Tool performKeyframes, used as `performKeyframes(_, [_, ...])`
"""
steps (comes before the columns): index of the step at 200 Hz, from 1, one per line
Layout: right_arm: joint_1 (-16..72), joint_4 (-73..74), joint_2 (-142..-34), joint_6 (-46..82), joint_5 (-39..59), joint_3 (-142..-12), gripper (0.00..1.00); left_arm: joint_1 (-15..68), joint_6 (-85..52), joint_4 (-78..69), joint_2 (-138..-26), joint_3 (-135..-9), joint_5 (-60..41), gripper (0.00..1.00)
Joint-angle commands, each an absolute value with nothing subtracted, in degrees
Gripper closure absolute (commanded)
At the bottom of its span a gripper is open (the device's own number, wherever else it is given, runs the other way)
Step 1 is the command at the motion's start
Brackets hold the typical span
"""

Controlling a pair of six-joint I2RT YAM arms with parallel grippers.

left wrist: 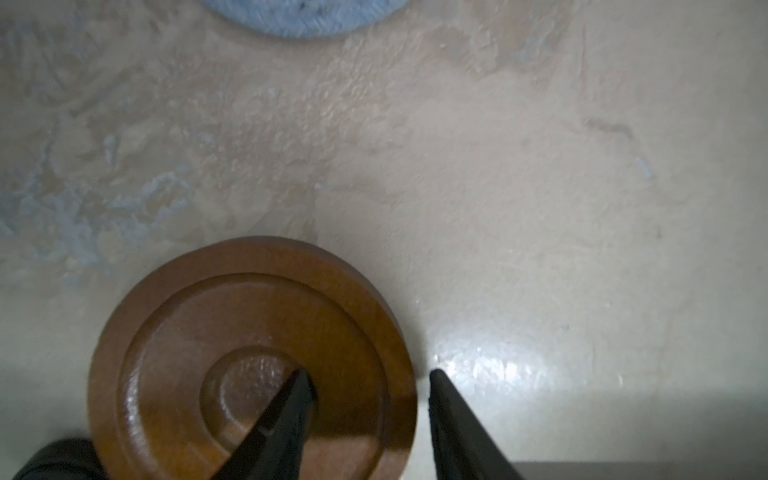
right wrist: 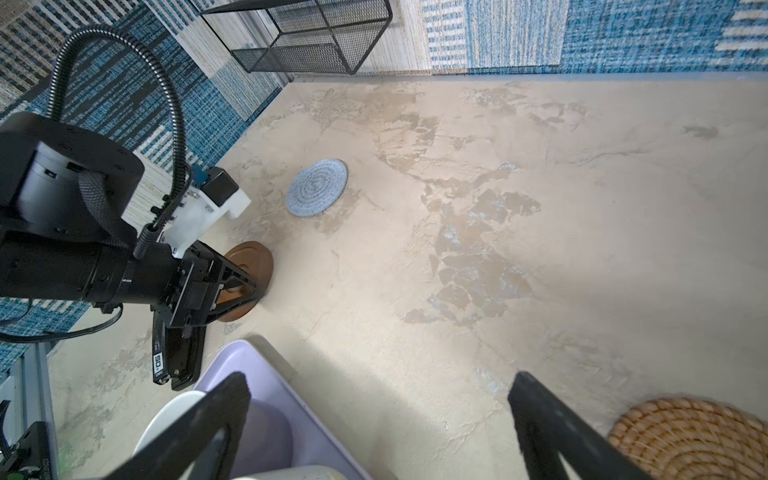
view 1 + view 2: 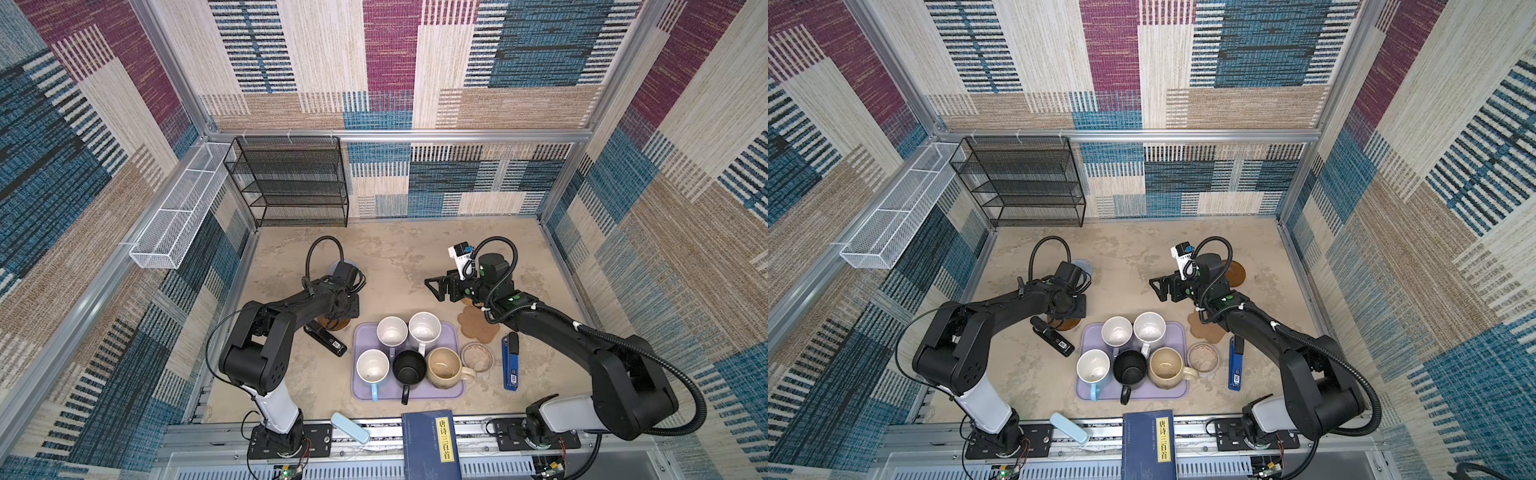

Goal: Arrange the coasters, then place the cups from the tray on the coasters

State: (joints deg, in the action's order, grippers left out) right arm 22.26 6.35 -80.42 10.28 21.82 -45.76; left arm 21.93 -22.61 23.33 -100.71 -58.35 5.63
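Five cups stand on the lilac tray (image 3: pixel 449 334): lavender (image 3: pixel 392 331), speckled white (image 3: pixel 424 328), light blue (image 3: pixel 372 365), black (image 3: pixel 409 366) and cream-beige (image 3: pixel 444 368). My left gripper (image 1: pixel 365 374) is low over a brown wooden coaster (image 1: pixel 249 357). It is open, with one finger over the disc's centre and the other just outside its rim. The grey-blue crocheted coaster (image 2: pixel 318 189) lies beyond it. My right gripper (image 2: pixel 380 378) hangs wide open and empty between the tray and the rattan coaster (image 2: pixel 690 440). The paw-shaped cork coaster (image 3: pixel 478 326) and a second wooden disc (image 3: pixel 1235 272) lie by the right arm.
A black labelled device (image 3: pixel 324 340) lies left of the tray. A small beige dish (image 3: pixel 476 356) and a blue tool (image 3: pixel 511 361) lie to its right. A dark-blue book (image 3: pixel 430 444) and a pale blue case (image 3: pixel 350 427) sit at the front edge. A black wire shelf (image 3: pixel 291 183) stands at the back.
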Motion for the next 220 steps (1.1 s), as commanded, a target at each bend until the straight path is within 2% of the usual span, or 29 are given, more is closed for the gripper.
performKeyframes(1, [22.3, 8.5, -80.6, 10.0, 20.7, -45.8, 0.00, 22.9, -23.6, 21.7, -103.4, -59.3, -0.6, 0.57])
performKeyframes(32, [22.3, 9.1, -80.3, 9.8, 20.2, -45.5, 0.00, 24.9, -24.4, 21.8, -105.6, -62.8, -2.8, 0.66])
performKeyframes(59, [22.3, 9.2, -80.4, 9.5, 19.7, -45.3, 0.00, 27.9, -25.4, 22.5, -108.1, -66.7, -2.6, 0.66])
performKeyframes(123, [22.3, 9.0, -80.2, 8.3, 17.5, -44.7, 0.00, 28.9, -27.0, 23.4, -115.7, -77.3, -6.1, 0.68])
performKeyframes(160, [22.2, 8.8, -79.9, 7.9, 15.4, -44.1, 0.00, 30.3, -26.7, 28.1, -120.3, -85.6, -3.4, 0.69])
performKeyframes(195, [22.3, 8.8, -79.3, 8.0, 14.7, -43.6, 0.00, 30.3, -26.7, 32.5, -124.2, -90.7, 3.9, 0.68])
performKeyframes(220, [22.3, 9.9, -78.8, 8.5, 15.2, -43.2, 0.00, 29.8, -26.6, 30.9, -126.5, -93.4, 2.0, 0.65])
